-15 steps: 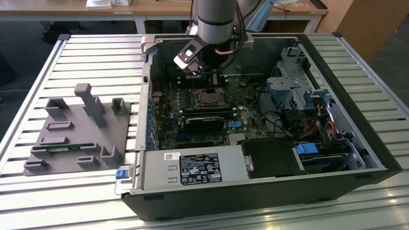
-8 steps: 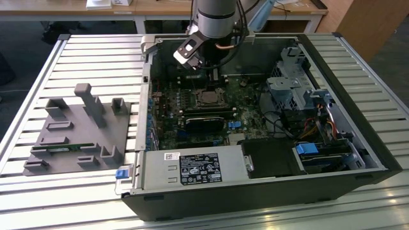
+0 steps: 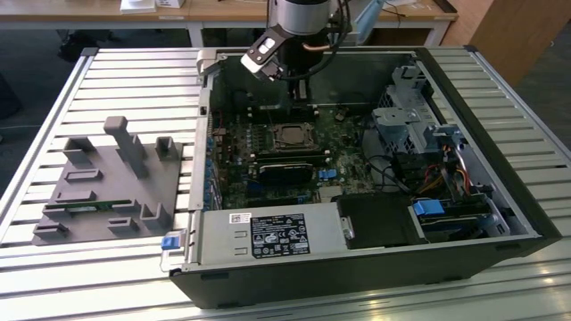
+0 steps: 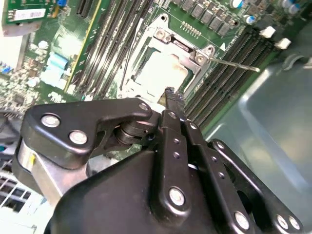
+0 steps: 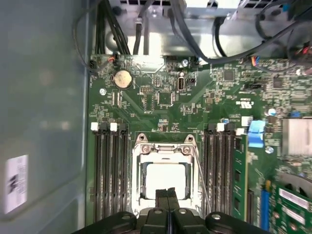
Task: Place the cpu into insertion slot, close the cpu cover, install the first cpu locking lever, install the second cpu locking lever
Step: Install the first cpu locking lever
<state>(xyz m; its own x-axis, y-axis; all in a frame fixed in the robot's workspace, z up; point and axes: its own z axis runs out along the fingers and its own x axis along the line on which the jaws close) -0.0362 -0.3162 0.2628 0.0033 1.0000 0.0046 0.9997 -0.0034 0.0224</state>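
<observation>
The cpu (image 5: 165,178), a pale square chip, lies in the insertion slot (image 3: 277,137) on the green board inside the open computer case. The cpu cover (image 5: 163,148), a silvery frame, lies flat around the chip (image 4: 163,73). A thin metal locking lever (image 4: 236,64) sticks out sideways from one corner of the socket, and a lever rod (image 5: 201,178) runs along the socket's side. My gripper (image 5: 168,192) hangs just above the socket, its black fingers (image 4: 171,100) shut together with nothing between them. In the exterior view the gripper (image 3: 301,93) is over the back of the case.
Long black memory slots (image 5: 109,170) flank the socket on both sides. The case walls (image 3: 446,80), a drive cage (image 3: 406,117) and cables (image 3: 402,174) crowd the exterior view's right. A power supply (image 3: 267,234) fills the front. A grey fixture (image 3: 111,180) sits outside the case.
</observation>
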